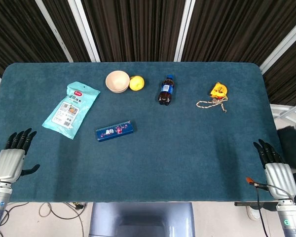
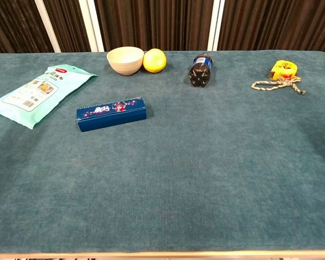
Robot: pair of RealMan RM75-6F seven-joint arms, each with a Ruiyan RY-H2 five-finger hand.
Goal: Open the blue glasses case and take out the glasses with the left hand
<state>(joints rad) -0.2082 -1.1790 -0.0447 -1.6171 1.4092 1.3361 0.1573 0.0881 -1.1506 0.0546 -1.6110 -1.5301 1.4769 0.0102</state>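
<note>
Your left hand point(image 1: 10, 160) hovers at the near left edge of the teal felt-covered table point(image 1: 187, 148), palm down, its dark fingers point(image 1: 19, 139) stretched forward and slightly apart, the thumb out to the side, holding nothing. Your right hand point(image 1: 275, 167) is held at the near right edge in a matching pose, fingers extended toward the far side and empty. Neither hand shows in the chest view. The long blue rectangular glasses case point(image 1: 115, 131) lies closed on the cloth ahead of your left hand and toward the middle, well apart from it. Just left of the case lies a flat pale-green plastic packet point(image 1: 71, 108). Farther back, a cream round bowl point(image 1: 117, 81) touches a yellow lemon point(image 1: 136, 83); to their right lie a small dark cola bottle point(image 1: 166, 91) on its side and a yellow tape measure point(image 1: 218, 90) beside a coil of pale rope point(image 1: 210, 102).
</note>
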